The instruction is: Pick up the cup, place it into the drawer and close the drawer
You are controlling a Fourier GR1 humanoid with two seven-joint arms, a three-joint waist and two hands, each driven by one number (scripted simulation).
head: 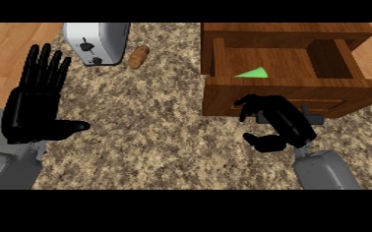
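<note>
The wooden drawer (218, 59) stands pulled out at the upper right. Inside it, near the front wall, lies the green cup (254, 72), of which only a small wedge shows. My right hand (287, 120) is in front of the drawer's front panel (218, 103), empty. Its fingers are loosely bent toward the panel and its thumb is spread below. A grey handle (314, 119) pokes out just right of the hand. My left hand (36, 103) rests open at the left edge, fingers up, thumb pointing right.
A white toaster (97, 42) stands at the back left on the speckled counter (145, 128). A brown bread roll (138, 57) lies just right of it. Wooden flooring (22, 39) shows at the far left.
</note>
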